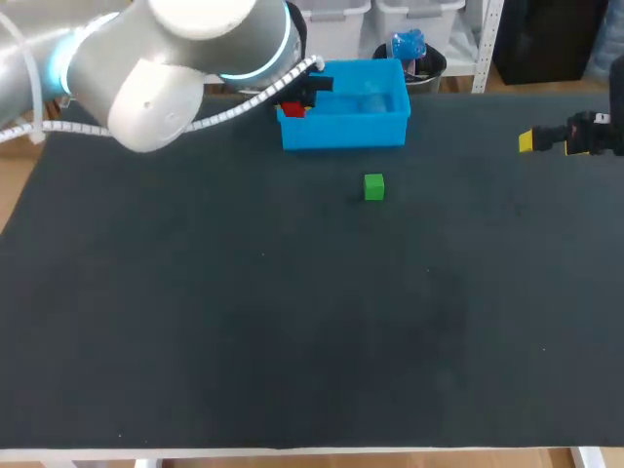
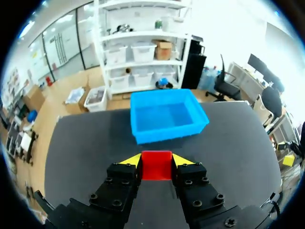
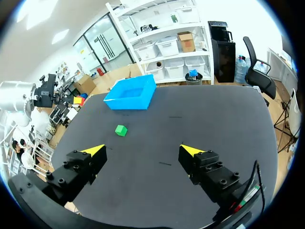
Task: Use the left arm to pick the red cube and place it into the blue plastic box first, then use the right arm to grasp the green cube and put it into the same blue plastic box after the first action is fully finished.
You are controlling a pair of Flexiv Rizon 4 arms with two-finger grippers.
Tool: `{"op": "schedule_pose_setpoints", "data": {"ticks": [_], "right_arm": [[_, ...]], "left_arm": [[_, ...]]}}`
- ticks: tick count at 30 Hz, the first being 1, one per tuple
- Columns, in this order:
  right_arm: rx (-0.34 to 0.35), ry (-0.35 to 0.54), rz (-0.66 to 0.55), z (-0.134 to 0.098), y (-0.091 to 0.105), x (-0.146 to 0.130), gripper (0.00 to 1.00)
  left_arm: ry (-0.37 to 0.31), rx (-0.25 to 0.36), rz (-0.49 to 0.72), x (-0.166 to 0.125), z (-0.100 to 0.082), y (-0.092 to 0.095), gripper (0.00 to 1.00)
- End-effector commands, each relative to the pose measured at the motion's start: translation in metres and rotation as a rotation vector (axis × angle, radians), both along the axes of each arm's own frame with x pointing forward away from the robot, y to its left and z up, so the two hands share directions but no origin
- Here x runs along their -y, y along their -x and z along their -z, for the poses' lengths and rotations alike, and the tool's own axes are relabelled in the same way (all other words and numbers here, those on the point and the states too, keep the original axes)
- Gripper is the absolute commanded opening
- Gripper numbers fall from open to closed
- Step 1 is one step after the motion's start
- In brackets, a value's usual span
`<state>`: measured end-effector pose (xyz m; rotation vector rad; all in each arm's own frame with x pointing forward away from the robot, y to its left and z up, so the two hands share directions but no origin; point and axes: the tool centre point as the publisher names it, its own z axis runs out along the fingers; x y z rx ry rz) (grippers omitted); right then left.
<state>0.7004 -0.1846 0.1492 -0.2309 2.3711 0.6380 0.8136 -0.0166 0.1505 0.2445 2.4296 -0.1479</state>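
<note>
— Jaws of the left gripper (image 2: 156, 160): how do they stand?
— Clamped on the red cube (image 2: 156, 168), held at the left end of the blue plastic box (image 1: 341, 130).
— And the right gripper (image 3: 143, 151)?
— Fingers spread wide, holding nothing, well off to the box's right. The green cube (image 1: 373, 186) sits on the table (image 1: 292, 322), just in front of the box.

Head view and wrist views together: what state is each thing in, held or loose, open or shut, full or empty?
red cube: clamped in the left gripper, not yet inside the blue plastic box.
left gripper: shut on the red cube.
blue plastic box: upright, open-topped, nothing visible inside.
green cube: loose on the table, untouched.
right gripper: open, holding nothing.
</note>
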Motion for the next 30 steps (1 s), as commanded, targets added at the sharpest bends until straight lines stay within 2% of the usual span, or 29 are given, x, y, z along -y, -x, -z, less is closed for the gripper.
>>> {"op": "schedule_pose_setpoints", "data": {"ticks": [1, 6, 16, 23, 30], "right_arm": [[0.0, 0.001, 0.0, 0.0, 0.0, 0.0, 1.0], [0.0, 0.001, 0.0, 0.0, 0.0, 0.0, 1.0], [0.0, 0.001, 0.0, 0.0, 0.0, 0.0, 1.0], [0.0, 0.001, 0.0, 0.0, 0.0, 0.0, 1.0], [0.0, 0.001, 0.0, 0.0, 0.0, 0.0, 1.0]], "left_arm": [[0.033, 0.055, 0.058, -0.007, -0.003, 0.005, 0.0], [0.038, 0.088, 0.101, -0.008, -0.009, 0.002, 0.0], [0.045, 0.092, 0.116, -0.012, -0.01, -0.011, 0.0], [0.048, 0.097, 0.144, -0.009, -0.003, -0.033, 0.0], [0.061, 0.102, 0.171, -0.001, 0.007, -0.066, 0.0]]}}
